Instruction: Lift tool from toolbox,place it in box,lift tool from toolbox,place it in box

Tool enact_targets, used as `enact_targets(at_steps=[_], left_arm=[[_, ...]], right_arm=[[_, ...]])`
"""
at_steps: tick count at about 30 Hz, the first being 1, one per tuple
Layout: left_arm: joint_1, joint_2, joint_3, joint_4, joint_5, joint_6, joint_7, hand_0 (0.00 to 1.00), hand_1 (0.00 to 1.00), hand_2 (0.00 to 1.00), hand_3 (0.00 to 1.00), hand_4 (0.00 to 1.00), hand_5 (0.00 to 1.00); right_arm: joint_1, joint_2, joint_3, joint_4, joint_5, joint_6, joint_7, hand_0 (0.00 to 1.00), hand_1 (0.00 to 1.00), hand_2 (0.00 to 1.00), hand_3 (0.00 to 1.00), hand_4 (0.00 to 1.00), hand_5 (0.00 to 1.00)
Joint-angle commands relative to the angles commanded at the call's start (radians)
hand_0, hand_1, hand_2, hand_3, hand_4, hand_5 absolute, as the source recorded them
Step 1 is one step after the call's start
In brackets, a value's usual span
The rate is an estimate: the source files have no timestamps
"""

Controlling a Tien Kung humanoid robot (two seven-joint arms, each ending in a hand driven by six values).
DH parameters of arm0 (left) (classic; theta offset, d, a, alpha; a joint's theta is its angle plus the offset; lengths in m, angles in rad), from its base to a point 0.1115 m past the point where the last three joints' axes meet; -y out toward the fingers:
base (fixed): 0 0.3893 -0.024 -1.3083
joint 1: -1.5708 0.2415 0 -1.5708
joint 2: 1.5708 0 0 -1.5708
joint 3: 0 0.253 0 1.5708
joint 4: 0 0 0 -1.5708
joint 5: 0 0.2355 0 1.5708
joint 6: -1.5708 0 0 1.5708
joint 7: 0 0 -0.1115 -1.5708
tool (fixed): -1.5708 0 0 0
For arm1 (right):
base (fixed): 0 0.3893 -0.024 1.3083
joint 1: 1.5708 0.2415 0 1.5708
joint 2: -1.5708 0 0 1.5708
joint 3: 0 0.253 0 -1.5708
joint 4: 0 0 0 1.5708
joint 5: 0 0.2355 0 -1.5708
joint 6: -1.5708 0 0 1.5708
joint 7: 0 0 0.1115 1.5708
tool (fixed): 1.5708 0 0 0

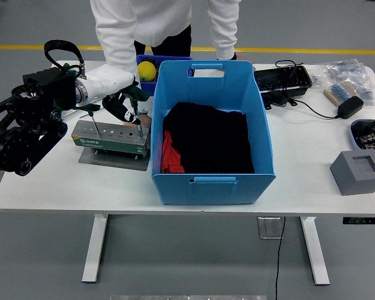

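A green-handled screwdriver (137, 107) is stood upright in the right end of the grey-green tool holder (110, 139), handle at the top, shaft down in one of the holes. A second green-handled tool (90, 112) is seen leaning in a hole toward the holder's left end. The holder itself is sat on a flat grey plate (112, 157) on the white table (62, 187), just left of the big blue box (212, 128).

The left hand (115, 90), white with dark fingertips, is positioned right over the holder, with the fingers curled down around the top of the right screwdriver. Whether it's actually gripped or just touched can't be told from this angle, tbh. The black left arm (25, 125) is brought in from the left edge, low over the table.

Inside the blue box, a black cloth (209, 137) is piled up, with something red (169, 156) tucked along its left side. Behind the holder, a yellow ball (147, 70) is sat in a small dark blue tray (151, 60) at the far edge.

A person in white (156, 25) is stood at the far side, leaning in toward the table.

Over to the right, a black tray (282, 79), a black power adapter (350, 107) with its cable, some bagged parts (344, 75), and a grey block (359, 172) with a square recess are laid out.
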Motion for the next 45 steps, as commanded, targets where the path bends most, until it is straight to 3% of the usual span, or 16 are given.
enact_targets(at_steps=[9, 10, 15, 16, 32, 45], left_arm=[[-0.004, -0.007, 0.012, 0.024, -0.012, 0.018, 0.006, 0.295, 0.208, 0.221, 0.279, 0.998, 0.506], [-0.004, -0.007, 0.013, 0.024, -0.013, 0.019, 0.006, 0.234, 0.149, 0.176, 0.222, 0.998, 0.513], [-0.008, -0.01, 0.019, 0.031, -0.022, 0.03, 0.009, 0.234, 0.149, 0.176, 0.222, 0.998, 0.513], [-0.009, -0.01, 0.02, 0.033, -0.024, 0.031, 0.009, 0.19, 0.106, 0.139, 0.179, 0.998, 0.513], [-0.022, -0.013, 0.023, 0.046, -0.071, 0.054, 0.006, 0.122, 0.028, 0.079, 0.097, 0.998, 0.533], [-0.014, -0.012, 0.028, 0.059, -0.104, 0.168, -0.018, 0.068, 0.002, 0.03, 0.053, 0.998, 0.561]], right_arm=[[-0.001, 0.0, 0.006, 0.001, -0.012, -0.001, -0.003, 0.651, 0.624, 0.699, 0.561, 0.769, 0.675], [-0.001, 0.0, 0.006, 0.001, -0.012, -0.001, -0.004, 0.651, 0.624, 0.7, 0.561, 0.768, 0.674], [0.001, 0.0, 0.004, 0.001, -0.012, -0.002, -0.003, 0.651, 0.624, 0.7, 0.561, 0.768, 0.674], [0.002, 0.0, 0.002, 0.001, -0.011, -0.001, -0.003, 0.652, 0.624, 0.7, 0.561, 0.768, 0.674], [0.007, -0.002, -0.016, -0.001, 0.018, -0.002, 0.005, 0.651, 0.623, 0.697, 0.56, 0.767, 0.673], [0.006, -0.001, -0.012, -0.001, 0.016, -0.002, 0.004, 0.651, 0.624, 0.697, 0.56, 0.767, 0.671]])
